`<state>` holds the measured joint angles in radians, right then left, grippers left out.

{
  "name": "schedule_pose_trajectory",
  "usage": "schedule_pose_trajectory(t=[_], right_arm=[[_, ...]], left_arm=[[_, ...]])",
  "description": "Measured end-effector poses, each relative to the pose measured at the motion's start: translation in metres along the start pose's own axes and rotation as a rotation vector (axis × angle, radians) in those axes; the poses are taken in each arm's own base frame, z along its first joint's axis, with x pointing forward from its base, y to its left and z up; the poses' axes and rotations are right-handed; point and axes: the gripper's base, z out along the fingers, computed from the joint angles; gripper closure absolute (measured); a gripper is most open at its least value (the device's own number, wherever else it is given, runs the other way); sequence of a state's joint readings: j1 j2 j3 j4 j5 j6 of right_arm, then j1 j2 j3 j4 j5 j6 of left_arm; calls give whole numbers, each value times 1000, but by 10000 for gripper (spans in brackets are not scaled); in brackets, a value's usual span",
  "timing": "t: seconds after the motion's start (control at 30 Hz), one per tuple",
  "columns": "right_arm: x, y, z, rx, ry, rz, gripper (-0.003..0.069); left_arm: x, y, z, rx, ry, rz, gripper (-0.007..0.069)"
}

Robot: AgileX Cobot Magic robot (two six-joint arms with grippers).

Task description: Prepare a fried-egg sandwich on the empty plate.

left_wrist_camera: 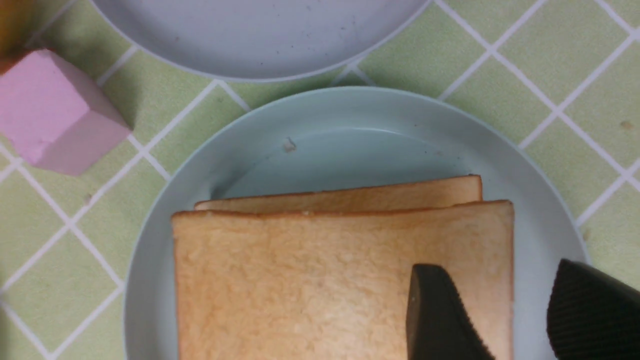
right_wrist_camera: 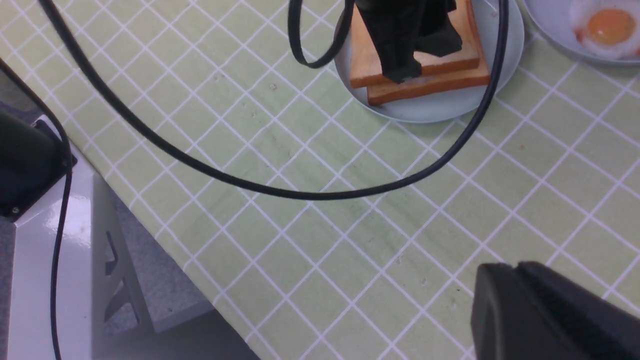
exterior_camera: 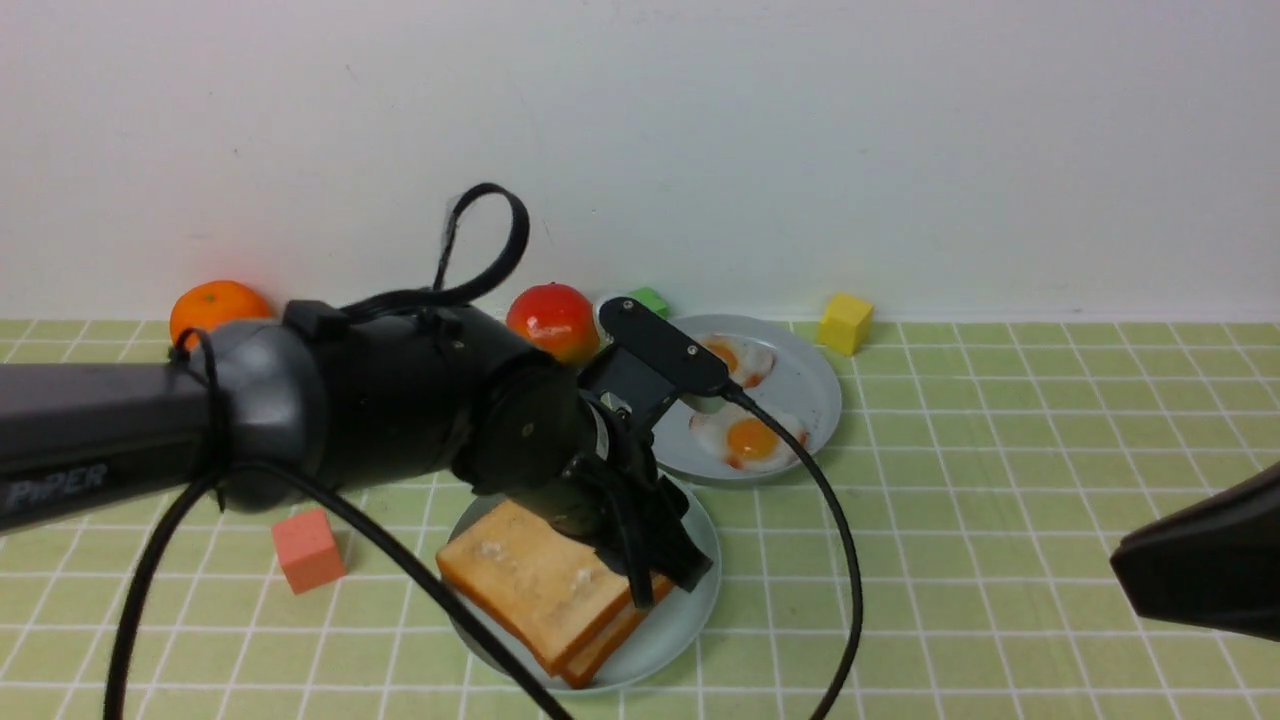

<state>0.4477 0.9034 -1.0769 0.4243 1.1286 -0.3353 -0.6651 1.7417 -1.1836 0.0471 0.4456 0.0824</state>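
Note:
Two golden-brown toast slices lie stacked on the pale mint-green plate (exterior_camera: 690, 612), the top slice (exterior_camera: 530, 580) slightly askew on the lower slice (exterior_camera: 600, 655). No egg shows between them. My left gripper (exterior_camera: 665, 585) is open at the stack's edge. In the left wrist view (left_wrist_camera: 495, 280) one finger (left_wrist_camera: 440, 315) is over the top slice (left_wrist_camera: 300, 280) and the other is over the plate (left_wrist_camera: 350, 125). Two white fried eggs (exterior_camera: 752, 440) (exterior_camera: 735, 358) lie on a grey-blue plate (exterior_camera: 815, 400) behind. My right gripper (right_wrist_camera: 505, 272) is shut and empty above the table.
The grey-blue egg plate (left_wrist_camera: 260, 40), its visible part bare in the left wrist view, lies just beyond the toast plate. A pink cube (exterior_camera: 308, 548) stands left of the toast plate. An orange (exterior_camera: 215, 310), red fruit (exterior_camera: 553, 320), green cube (exterior_camera: 650, 300) and yellow cube (exterior_camera: 845, 322) line the wall.

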Motion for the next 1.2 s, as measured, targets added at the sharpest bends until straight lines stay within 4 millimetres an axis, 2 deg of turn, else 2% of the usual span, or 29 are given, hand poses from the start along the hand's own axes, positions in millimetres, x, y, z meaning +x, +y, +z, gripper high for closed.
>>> schedule_pose_trajectory(t=[0.1,0.13,0.17,0.23,0.3,0.37,0.4,0.43,0.5,0.53,0.57,0.63,0.67,0.7,0.73,0.8,0.97,1.07,1.2], right_arm=[[2,3,-7,0,-13,3,600],[2,4,-8,1,-16,5,600],[4,5,-14,18,-31,21,599],[7,6,-23,53,-53,50,599],[13,6,-33,107,-71,83,600],[17,6,-39,141,-85,105,606],[25,6,-46,181,-108,142,620],[32,5,-50,215,-119,163,636],[42,5,-54,242,-134,191,652],[56,4,-57,290,-150,222,660],[67,3,-59,318,-161,244,661],[84,2,-58,346,-174,277,661],[86,2,-58,349,-176,280,661],[98,2,-56,361,-196,300,659],[101,2,-56,362,-201,302,659],[116,1,-51,360,-290,328,659],[126,-3,-40,348,-466,318,657],[126,-10,-23,335,-598,311,655],[128,-16,-7,295,-697,371,648]], left_arm=[[-19,-3,-59,5,-128,-40,393],[-20,-3,-64,5,-138,-42,401],[-26,-4,-106,5,-239,-65,475],[-23,-3,-159,4,-382,-93,578],[-5,-3,-202,1,-507,-107,638],[7,-4,-220,2,-562,-116,638],[33,-7,-245,10,-649,-134,638],[51,-8,-253,15,-686,-143,638],[72,-11,-259,21,-727,-152,638],[99,-14,-263,27,-784,-165,638],[117,-15,-263,29,-827,-171,638],[141,-18,-259,34,-883,-185,638],[144,-18,-258,34,-882,-185,638],[159,-20,-252,40,-910,-196,638],[163,-21,-250,41,-911,-198,638],[182,-23,-241,47,-940,-214,638],[198,-25,-229,48,-946,-219,638],[207,-26,-215,48,-899,-221,638],[212,-27,-206,50,-859,-222,638]])
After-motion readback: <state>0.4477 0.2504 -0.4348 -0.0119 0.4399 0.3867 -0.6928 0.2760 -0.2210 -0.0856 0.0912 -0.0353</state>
